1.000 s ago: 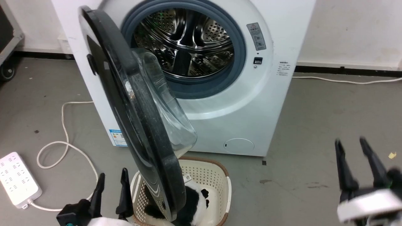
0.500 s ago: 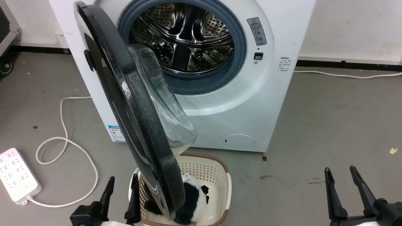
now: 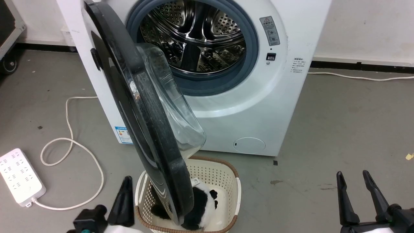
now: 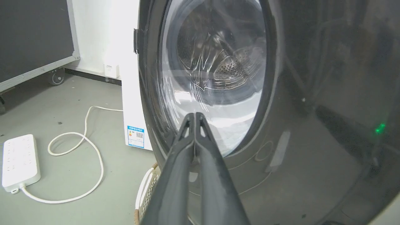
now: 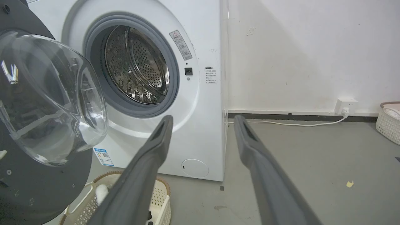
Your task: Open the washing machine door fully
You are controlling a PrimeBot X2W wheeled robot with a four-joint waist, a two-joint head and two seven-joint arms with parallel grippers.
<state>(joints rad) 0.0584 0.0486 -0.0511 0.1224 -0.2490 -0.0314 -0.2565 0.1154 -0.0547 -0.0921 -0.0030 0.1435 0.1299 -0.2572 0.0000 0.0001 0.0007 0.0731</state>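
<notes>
The washing machine door (image 3: 142, 123) stands swung out from its left-side hinge, edge-on to me, its clear glass bowl (image 3: 171, 110) facing the grey-rimmed drum mouth (image 3: 197, 42). My left gripper (image 3: 126, 181) is low on the door's outer side, shut on nothing. In the left wrist view its closed gripper tip (image 4: 194, 115) points at the glossy outer face of the door (image 4: 297, 93); I cannot tell whether it touches. My right gripper (image 3: 352, 176) is open over the floor at the lower right, well apart from the door (image 5: 53, 103). The right wrist view shows that gripper (image 5: 202, 120) empty.
A cream basket (image 3: 223, 174) with a black-and-white plush (image 3: 200, 204) sits under the door's lower edge. A white power strip (image 3: 19, 176) and its cable (image 3: 69, 142) lie on the floor at the left. Another basket (image 5: 389, 120) and a wall socket (image 5: 345, 104) are to the right.
My left gripper's fingers have closed together. My right gripper dropped lower a second ago and has held since. The camera shifted a little; the door's swing looks unchanged.
</notes>
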